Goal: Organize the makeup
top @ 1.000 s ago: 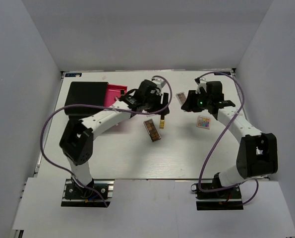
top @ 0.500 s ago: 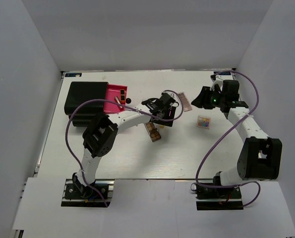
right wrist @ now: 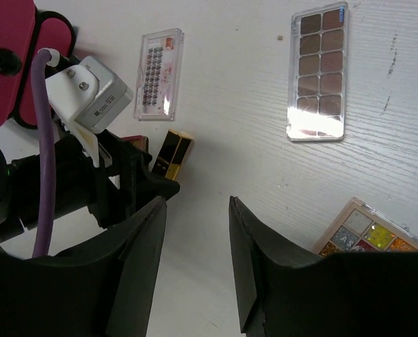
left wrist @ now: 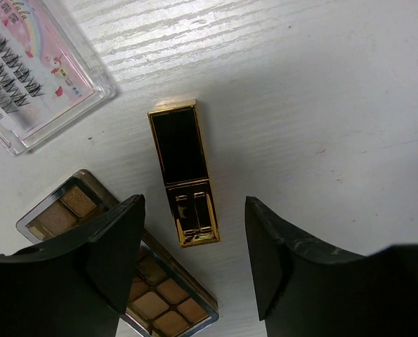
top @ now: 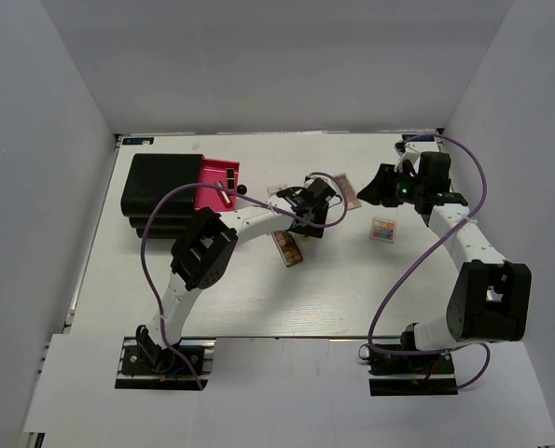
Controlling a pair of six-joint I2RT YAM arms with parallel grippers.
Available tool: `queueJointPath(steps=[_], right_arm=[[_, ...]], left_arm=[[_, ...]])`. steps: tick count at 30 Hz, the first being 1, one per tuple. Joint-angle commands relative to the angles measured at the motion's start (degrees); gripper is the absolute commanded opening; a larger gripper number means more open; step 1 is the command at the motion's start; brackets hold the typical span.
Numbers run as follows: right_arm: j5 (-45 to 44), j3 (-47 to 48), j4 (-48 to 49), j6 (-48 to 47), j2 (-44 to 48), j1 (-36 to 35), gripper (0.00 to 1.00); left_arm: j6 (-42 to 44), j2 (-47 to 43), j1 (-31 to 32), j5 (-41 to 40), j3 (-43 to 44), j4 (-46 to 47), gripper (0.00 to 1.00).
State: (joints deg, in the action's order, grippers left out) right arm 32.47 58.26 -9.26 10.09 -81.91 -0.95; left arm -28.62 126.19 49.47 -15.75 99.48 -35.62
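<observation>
Overhead, your left claw (top: 307,213) hangs over mid bench (top: 352,289), closer than your right claw (top: 381,187). Left wrist: jaws apart, gold-black lipstick (left wrist: 183,168) lying below between them, long axis across their closing line. Right wrist: jaws apart, empty.

left arm (top: 249,220) folded sharply at the elbow and extended toward mid-scene, wrist tipped downward, left fingers (left wrist: 110,253) spread wide apart and gripping nothing, right arm (top: 461,233) reaching up the right side, wrist turned inward, right fingers (right wrist: 135,267) parted, empty
</observation>
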Motion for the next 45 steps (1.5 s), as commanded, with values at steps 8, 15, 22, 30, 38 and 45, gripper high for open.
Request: queueJointPath(steps=[8,15,22,30,38,45], right_arm=[[2.6,-0.7,2.7,0.6,2.6,2.4,0.47],[3.3,-0.8,2.7,0.9,2.8,2.7,0.46],[4.0,-1.1,2.9,1.1,3.2,3.1,0.46],[6.5,-1.4,3.1,1.2,2.7,3.0,0.43],[7.5,-1.6,3.2,1.4,2.5,2.9,0.42],[8.1,-1.7,3.2,1.8,2.5,2.9,0.42]], left_arm=[[-0.6,1.2,0.4,-1.1,4.2,-0.3,0.55],[-0.4,2.2,0.4,-1.5,5.5,-1.4,0.48],[0.1,-0.3,0.4,-2.0,5.5,-1.3,0.32],[5.3,-14.2,-2.7,-9.5,4.2,-3.7,0.23],[7.5,-25.9,-9.5,-18.7,0.5,-7.4,0.21],[9.5,-28.4,-15.3,-22.8,-1.3,-10.0,0.21]])
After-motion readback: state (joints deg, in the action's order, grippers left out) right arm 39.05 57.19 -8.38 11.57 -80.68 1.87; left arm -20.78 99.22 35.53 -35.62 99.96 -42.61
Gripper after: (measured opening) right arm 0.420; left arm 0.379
